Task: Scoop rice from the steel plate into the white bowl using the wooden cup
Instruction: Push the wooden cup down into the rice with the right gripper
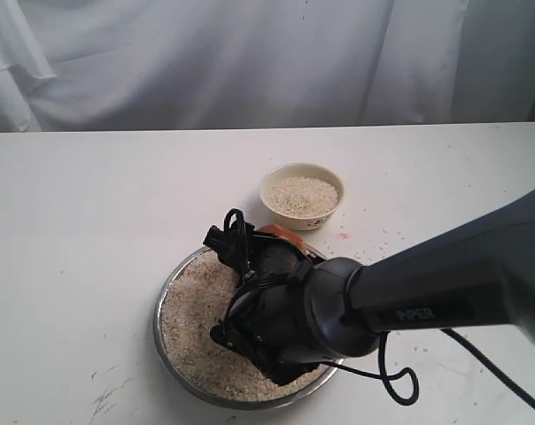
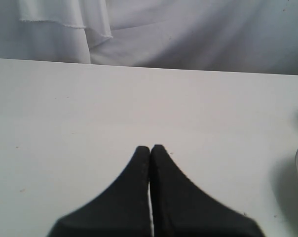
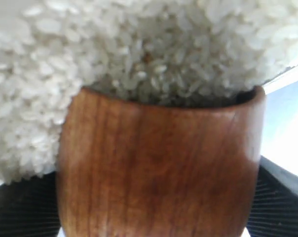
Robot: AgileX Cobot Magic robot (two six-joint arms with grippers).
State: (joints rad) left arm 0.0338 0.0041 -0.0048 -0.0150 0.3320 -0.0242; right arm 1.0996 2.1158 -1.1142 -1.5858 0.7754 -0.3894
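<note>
While my right claw (image 1: 269, 252) is clamped on the wooden cup (image 3: 159, 168), its ribbed black pads (image 3: 275, 207) sit against opposite sides of the barrel, spread wide to take its girth. The cup is tipped on its side with its lip pushed into the rice (image 3: 139, 49). How much has gone in I cannot tell, since the wall hides the inside.

That wood is glossy, reddish-brown, stiff and smoothly rounded. I judge it slippery under the pads, so the widest part of the belly is the place to hold. It should stay light even when full. The rice is the awkward part: small, dry, off-white grains that pour like sand and will slide off the lip at any tilt or jolt.

Around the cup lies the steel plate (image 1: 161, 323), wide, shallow and shiny, its heap covering most of the floor. Just beyond its far rim stands the white bowl (image 1: 303, 215), a small cream ceramic one already holding rice; it looks hard, brittle and easy to nudge. Stray grains dot the desk (image 1: 90, 204) beside it.

My left claw (image 2: 150, 153) rests with its fingers together, holding nothing, over bare desk well to the plate's left.
</note>
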